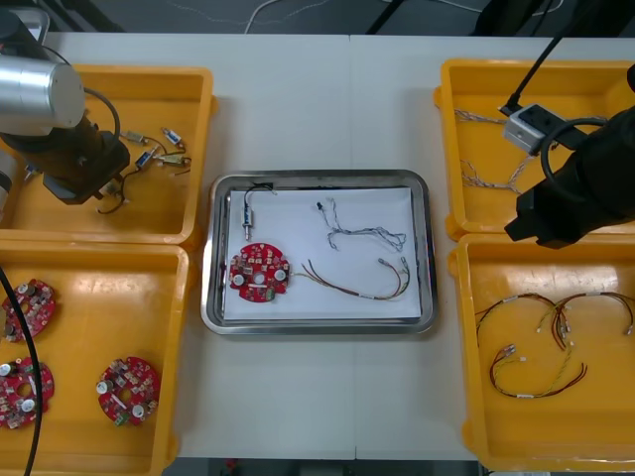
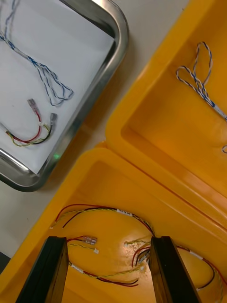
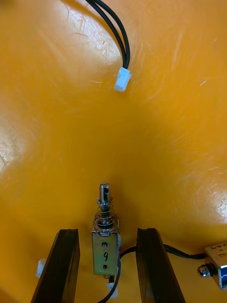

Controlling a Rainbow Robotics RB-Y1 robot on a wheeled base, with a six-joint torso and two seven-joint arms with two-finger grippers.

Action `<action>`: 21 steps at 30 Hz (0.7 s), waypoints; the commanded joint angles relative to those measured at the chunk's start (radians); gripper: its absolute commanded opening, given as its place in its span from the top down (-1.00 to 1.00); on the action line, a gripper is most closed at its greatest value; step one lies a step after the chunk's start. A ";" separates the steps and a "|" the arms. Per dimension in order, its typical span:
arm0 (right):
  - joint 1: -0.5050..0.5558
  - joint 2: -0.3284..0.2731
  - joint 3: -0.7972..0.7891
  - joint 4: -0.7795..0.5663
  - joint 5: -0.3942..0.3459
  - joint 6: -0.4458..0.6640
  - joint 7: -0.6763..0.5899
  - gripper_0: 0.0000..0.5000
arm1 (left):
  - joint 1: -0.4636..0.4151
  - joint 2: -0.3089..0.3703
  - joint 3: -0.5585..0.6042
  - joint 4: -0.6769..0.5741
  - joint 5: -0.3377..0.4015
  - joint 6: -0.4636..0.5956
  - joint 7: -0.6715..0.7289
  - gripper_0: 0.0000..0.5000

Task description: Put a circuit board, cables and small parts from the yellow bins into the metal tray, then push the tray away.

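Observation:
My left gripper is open and low in the far left yellow bin. A small metal part marked 9 lies between its fingers, with a gap on each side. My right gripper is open and holds nothing. It hangs over the near right yellow bin, above red and yellow cables. The metal tray, white inside, holds a red circuit board, a small metal part with a black lead, a blue and white cable and a red and yellow cable.
More small metal parts lie in the far left bin, and a black cable with a white plug lies beyond the left fingers. Three circuit boards sit in the near left bin. Blue and white cables lie in the far right bin.

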 commanded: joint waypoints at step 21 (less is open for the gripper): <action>0.324 -0.151 -0.278 -0.041 0.041 0.014 -0.361 -1.00 | 0.049 -0.030 0.000 -0.035 -0.015 -0.061 -0.120 1.00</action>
